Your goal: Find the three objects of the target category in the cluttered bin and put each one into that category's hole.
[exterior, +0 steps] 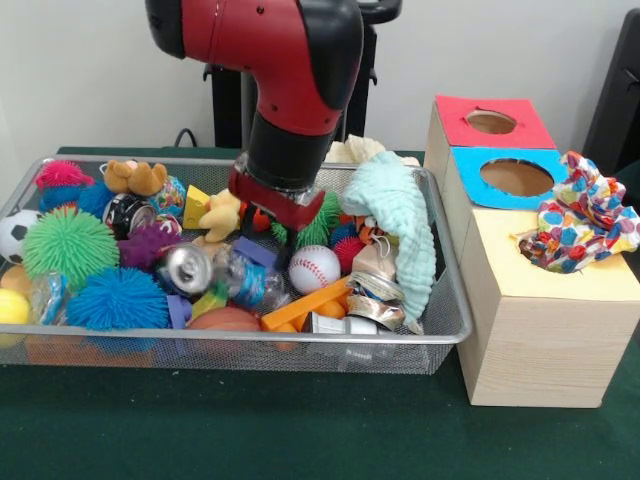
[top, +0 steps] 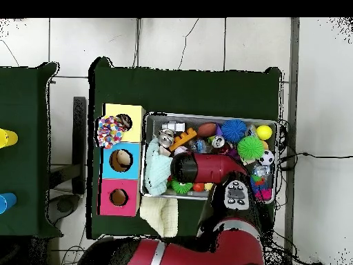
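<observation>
Green cloth covers the table [exterior: 250,430] nearest the camera, and on it sits the wire mesh bin [exterior: 230,340], heaped with toys so that most things lie half buried under others. Which category is wanted I cannot tell from the pictures. One clue: a multicoloured spotted cloth [exterior: 580,215] is stuffed partway into the hole on the yellow top of the wooden box [exterior: 545,300], so soft cloth things may well be the target — a judgement only. If so, the pale mint washcloth [exterior: 400,215] is a likely next candidate; it drapes over the bin's rim just beside the gripper, on the side toward the box, over crushed cans [exterior: 372,295]. A cream cloth [top: 160,215] lies outside the bin on the table, close to the arm's side.

A baseball [exterior: 313,268] rests just below and in front of the gripper. A green spiky thing [exterior: 318,228] is touching or nearly touching the tool's lower edge. Well off to the other side sit the fuzzy green ball [exterior: 68,245] and blue ball [exterior: 118,298], with a shiny can [exterior: 186,268] between them and the gripper.

The red and black arm comes down steeply from above, its wrist bent so the gripper [exterior: 280,215] points down into the middle of the pile. Its tips are sunk among the toys, hidden by the red mount — whether they are spread, closed or grasping anything, I cannot tell. The red hole [exterior: 490,122] and blue hole [exterior: 517,177] on the box stand open and unblocked.
</observation>
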Action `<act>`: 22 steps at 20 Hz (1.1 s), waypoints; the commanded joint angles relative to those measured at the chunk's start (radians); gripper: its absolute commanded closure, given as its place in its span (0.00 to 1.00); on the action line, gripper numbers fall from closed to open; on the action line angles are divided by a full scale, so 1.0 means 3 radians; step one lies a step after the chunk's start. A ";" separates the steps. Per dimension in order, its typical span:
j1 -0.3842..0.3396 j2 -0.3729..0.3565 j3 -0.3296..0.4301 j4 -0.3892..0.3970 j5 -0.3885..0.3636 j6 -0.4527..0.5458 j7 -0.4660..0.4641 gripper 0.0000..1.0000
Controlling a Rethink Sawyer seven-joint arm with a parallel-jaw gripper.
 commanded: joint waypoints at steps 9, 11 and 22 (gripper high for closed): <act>-0.0095 0.1283 -0.0397 -0.0890 -0.0676 -0.0847 -0.0051 0.00; -0.0072 0.1273 -0.0435 -0.0895 -0.0724 -0.0825 -0.0051 0.00; -0.0045 0.1288 -0.0582 -0.0940 -0.0846 -0.0879 0.0046 0.00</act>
